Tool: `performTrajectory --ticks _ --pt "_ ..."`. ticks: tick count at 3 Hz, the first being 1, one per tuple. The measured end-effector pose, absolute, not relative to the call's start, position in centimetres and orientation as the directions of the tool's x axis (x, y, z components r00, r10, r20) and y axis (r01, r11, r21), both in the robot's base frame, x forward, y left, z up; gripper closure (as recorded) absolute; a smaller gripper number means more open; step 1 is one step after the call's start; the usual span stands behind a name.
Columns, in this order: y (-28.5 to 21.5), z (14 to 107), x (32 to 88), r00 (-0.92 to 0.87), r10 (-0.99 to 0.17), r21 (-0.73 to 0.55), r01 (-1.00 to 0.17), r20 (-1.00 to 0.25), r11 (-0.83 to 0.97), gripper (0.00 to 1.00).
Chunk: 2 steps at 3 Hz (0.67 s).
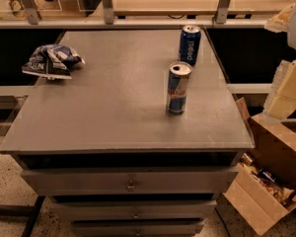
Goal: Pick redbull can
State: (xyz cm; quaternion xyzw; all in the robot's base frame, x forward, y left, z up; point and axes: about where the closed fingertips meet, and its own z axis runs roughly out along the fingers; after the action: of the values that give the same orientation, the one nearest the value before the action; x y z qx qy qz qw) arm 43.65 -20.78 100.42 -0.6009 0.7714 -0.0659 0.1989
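Tabletop: one redbull can; end effector at right.

Pepsi can stands just behind the redbull can, other sides open; end effector hangs at far right.

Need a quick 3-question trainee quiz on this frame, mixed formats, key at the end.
1. True or false: the redbull can stands upright on the cabinet top.
2. Which thing is closest to the redbull can? A) crumpled bag B) Pepsi can C) top drawer knob
3. Fill in: the gripper is at the picture's ____ edge, apart from both cans.
Key: 1 true; 2 B; 3 right.
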Motion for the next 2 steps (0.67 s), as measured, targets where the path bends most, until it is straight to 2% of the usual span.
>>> performTrajectory --ticks 1,2 --pt "-20.78 100.43 43.65 -0.199 -0.953 -0.341 -0.901 -0.228 0.269 0.00" --pt "-20.04 99.45 44.13 -0.191 -0.936 -0.325 -0.901 -0.297 0.287 0.00"
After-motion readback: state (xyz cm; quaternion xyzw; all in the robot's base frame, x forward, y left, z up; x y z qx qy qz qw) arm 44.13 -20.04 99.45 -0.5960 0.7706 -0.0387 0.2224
